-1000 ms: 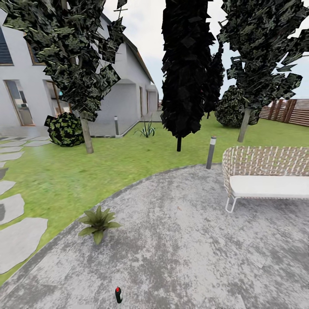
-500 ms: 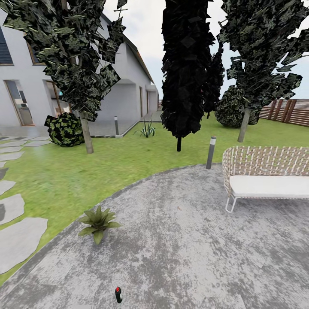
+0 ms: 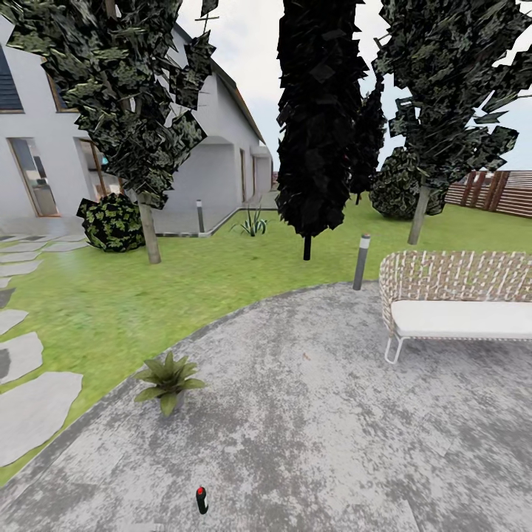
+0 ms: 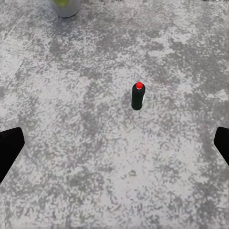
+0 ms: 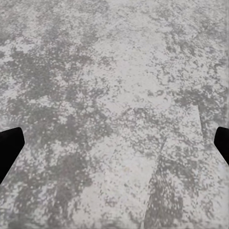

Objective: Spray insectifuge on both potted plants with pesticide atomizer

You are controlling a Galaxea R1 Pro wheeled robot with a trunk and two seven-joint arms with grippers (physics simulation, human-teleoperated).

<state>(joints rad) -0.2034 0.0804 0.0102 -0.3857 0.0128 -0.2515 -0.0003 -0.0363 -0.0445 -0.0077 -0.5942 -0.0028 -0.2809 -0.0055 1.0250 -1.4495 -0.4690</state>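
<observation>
The pesticide atomizer (image 3: 201,500), a small dark bottle with a red top, stands upright on the grey stone patio (image 3: 332,414) near the bottom of the head view. In the left wrist view the atomizer (image 4: 138,96) stands ahead of my left gripper (image 4: 114,148), whose dark fingertips (image 4: 9,148) sit wide apart, open and holding nothing. A grey pot (image 4: 67,5) shows beyond the bottle. One potted plant (image 3: 168,377), a low green rosette, sits at the patio's left rim. My right gripper (image 5: 114,148) is open over bare stone.
A wicker bench (image 3: 458,310) with a white cushion stands at the right of the patio, a short lamp post (image 3: 361,261) beside it. Stepping stones (image 3: 33,414) cross the lawn at left. Trees, a house (image 3: 44,148) and a wooden fence (image 3: 495,191) lie beyond.
The whole head view has shifted slightly: the atomizer, plant and bench sit a little higher and further left in the picture. Nothing in the garden has moved.
</observation>
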